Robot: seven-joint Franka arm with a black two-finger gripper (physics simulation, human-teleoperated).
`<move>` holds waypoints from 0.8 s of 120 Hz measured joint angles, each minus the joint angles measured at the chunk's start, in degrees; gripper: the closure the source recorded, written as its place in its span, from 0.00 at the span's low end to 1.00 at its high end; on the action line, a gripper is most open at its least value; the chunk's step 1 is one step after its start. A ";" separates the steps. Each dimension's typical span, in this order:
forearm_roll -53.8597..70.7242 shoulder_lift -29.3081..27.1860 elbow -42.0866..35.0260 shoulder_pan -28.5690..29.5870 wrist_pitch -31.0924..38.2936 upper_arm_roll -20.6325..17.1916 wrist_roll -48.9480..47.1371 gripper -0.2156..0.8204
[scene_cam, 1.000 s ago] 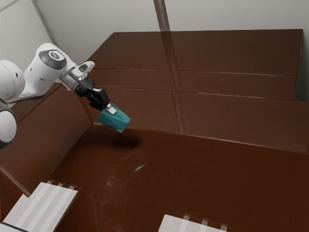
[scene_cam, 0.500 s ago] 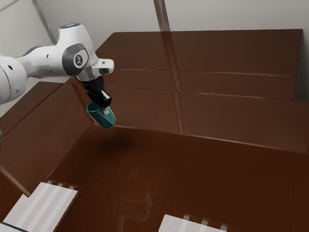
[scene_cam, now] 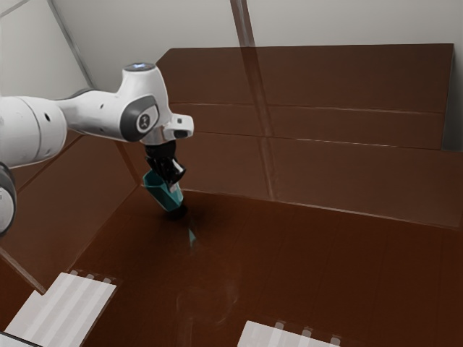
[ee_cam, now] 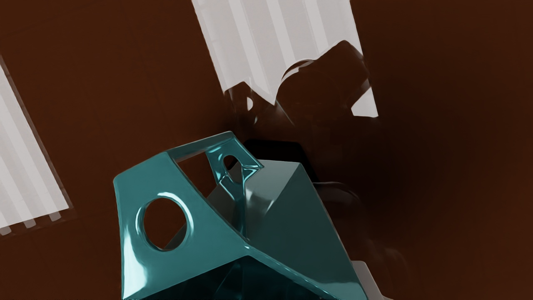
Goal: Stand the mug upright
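A big brown counter [scene_cam: 325, 267] is stretching all across the scene. A white robot arm [scene_cam: 94, 116] is reaching in from the exterior view's left, on the far side. One stripy white panel [scene_cam: 61, 311] is lying near on the left, and another stripy white panel [scene_cam: 286, 337] is lying near the middle. The blue-green mug [scene_cam: 160, 194] is tipping over on a slant, far and left, its open top pointing up and left, its bottom hanging low. The black end effector [scene_cam: 173, 186] is clamping on the mug's side.
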 joint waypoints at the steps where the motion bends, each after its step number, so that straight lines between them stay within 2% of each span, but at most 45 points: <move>1: 0.01 0.08 0.01 0.00 0.01 0.01 -0.09 0.96; 40: 0.10 2.91 0.02 0.15 -0.29 0.01 -2.53 0.95; 58: -0.26 2.99 0.04 0.28 -0.38 0.01 -3.17 0.63; 67: -0.34 2.61 0.08 0.27 -0.42 0.00 -3.41 0.51; 80: -0.59 1.56 0.39 0.21 -0.80 0.02 -3.68 0.39; 96: -1.25 -1.31 3.21 0.25 -3.51 0.07 -3.96 0.30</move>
